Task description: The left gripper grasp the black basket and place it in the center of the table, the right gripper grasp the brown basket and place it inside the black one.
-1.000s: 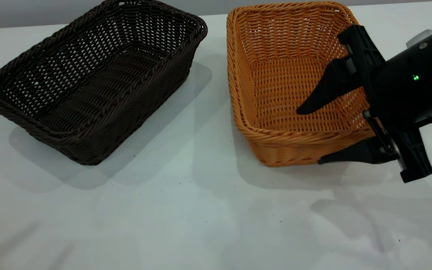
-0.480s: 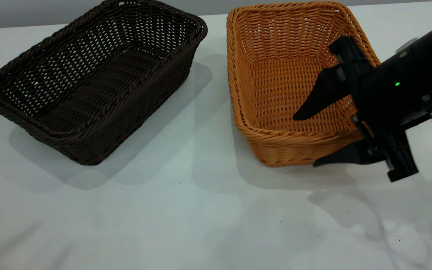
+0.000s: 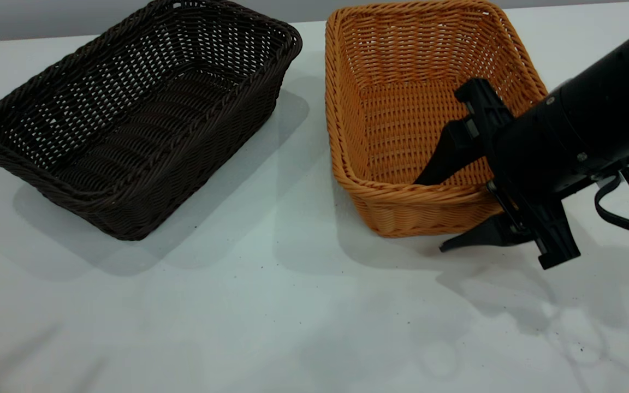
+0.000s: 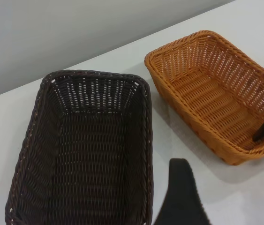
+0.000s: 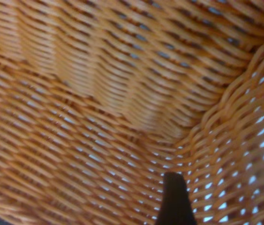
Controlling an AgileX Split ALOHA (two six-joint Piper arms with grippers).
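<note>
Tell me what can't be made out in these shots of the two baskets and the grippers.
- Left gripper: left wrist view shows one finger, the rest cut off by the edge; absent from the exterior view.
- Right gripper: in the exterior view, the brown basket wall hides whether its straddling fingers touch it.
- Black basket: far rim cropped in the exterior view.

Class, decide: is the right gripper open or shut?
Open: the right gripper has one finger inside the brown basket and one outside its near wall.

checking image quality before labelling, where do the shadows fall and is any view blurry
Exterior view: soft shadows fall toward the camera from the black basket, the brown basket and the right gripper on the table. Right wrist view: brown weave fills the frame, soft and partly out of focus. Left wrist view: fairly sharp, one dark fingertip in the foreground.
</note>
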